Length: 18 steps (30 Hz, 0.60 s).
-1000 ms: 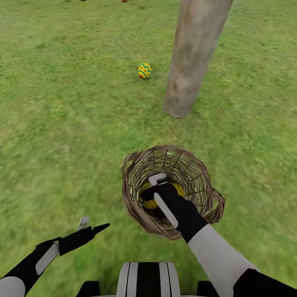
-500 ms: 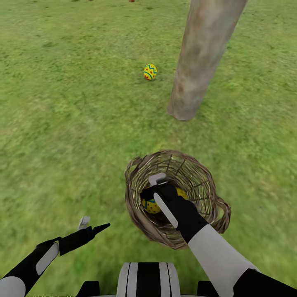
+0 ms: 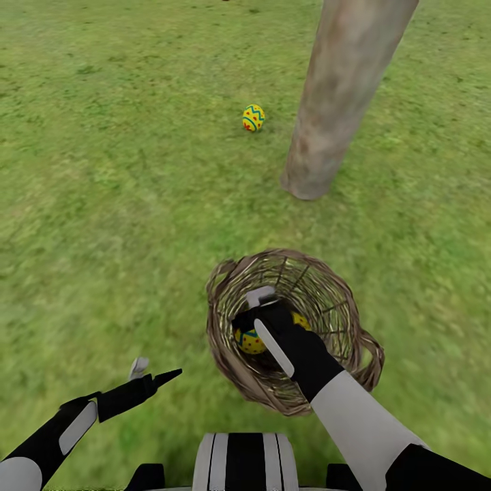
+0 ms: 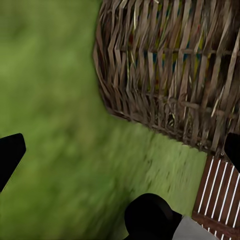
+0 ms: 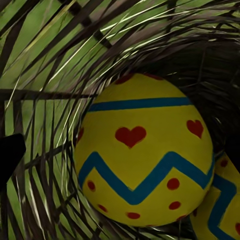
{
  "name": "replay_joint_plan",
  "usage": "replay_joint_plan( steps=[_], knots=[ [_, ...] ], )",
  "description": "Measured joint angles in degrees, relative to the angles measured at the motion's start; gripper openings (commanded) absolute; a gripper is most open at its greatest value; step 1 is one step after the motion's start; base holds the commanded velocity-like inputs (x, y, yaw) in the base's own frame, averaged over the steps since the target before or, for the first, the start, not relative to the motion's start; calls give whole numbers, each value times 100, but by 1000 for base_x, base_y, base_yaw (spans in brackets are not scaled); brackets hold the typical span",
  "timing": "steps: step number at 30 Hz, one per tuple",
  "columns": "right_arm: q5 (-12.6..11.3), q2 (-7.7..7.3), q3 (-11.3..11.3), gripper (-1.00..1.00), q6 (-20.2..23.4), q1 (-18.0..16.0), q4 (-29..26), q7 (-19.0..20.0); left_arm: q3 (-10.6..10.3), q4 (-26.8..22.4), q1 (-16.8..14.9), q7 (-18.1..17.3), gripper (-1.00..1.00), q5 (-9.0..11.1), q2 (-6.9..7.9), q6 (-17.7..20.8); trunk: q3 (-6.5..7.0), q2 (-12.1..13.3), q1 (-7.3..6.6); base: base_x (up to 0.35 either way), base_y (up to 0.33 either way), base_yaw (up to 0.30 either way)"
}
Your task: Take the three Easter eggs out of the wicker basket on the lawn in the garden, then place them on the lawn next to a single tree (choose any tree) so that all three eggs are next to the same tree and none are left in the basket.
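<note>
The wicker basket (image 3: pixel 341 300) stands on the lawn (image 3: pixel 102 204), a short way in front of the tree (image 3: pixel 327 116). My right gripper (image 3: pixel 256 307) reaches down inside it. It is open, its fingers on either side of a yellow Easter egg (image 5: pixel 145 155) with blue zigzags and red hearts. A second egg (image 5: pixel 222 200) lies against that one. In the head view the two show as yellow patches (image 3: pixel 249 341) beside my hand. A third egg (image 3: pixel 253 117) lies on the grass just left of the trunk. My left gripper (image 3: pixel 153 372) hovers open and empty, left of the basket (image 4: pixel 170 65).
Open grass stretches all around the basket and the trunk. My own base (image 3: pixel 242 460) sits at the near edge of the head view, right behind the basket. The basket's small loop handle (image 3: pixel 372 354) sticks out on its right side.
The camera has shifted slightly, so the basket, tree and lying egg sit a little further right in the picture. Both arms hold the same pose, and the right gripper stays inside the basket.
</note>
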Motion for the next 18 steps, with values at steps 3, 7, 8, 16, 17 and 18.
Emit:
replay_joint_plan(
  steps=[3, 7, 8, 16, 17, 18],
  knots=[
    [6, 0, -4, 100, -5, 0, 4, 1, 0, -1, -1, 0, 100, 0, 0, 2, -64, -120, 66, 0, 0, 30],
    [21, 0, -19, 100, -7, -32, 3, 11, 14, 32, -1, -32, 100, 7, -33, 4, -119, -241, 132, 0, 0, 2],
    [20, 0, -19, 100, 14, -60, -1, 13, 15, 44, -1, -44, 100, 6, -40, 6, -119, -241, 132, 0, 0, 0],
    [-21, -30, -23, 100, 43, -85, 69, 69, 15, 43, -1, -50, 100, 27, 17, 13, -119, -241, 132, 0, 0, 0],
    [-20, -31, -23, 100, 42, -86, 69, 68, 15, 43, -1, -51, 100, 27, 17, 13, -119, -241, 132, 0, 0, 0],
    [-9, -26, -23, 100, 41, -84, 69, 66, 15, 43, -1, -52, 100, 27, 19, 13, -119, -241, 132, 0, 0, 0]
  ],
)
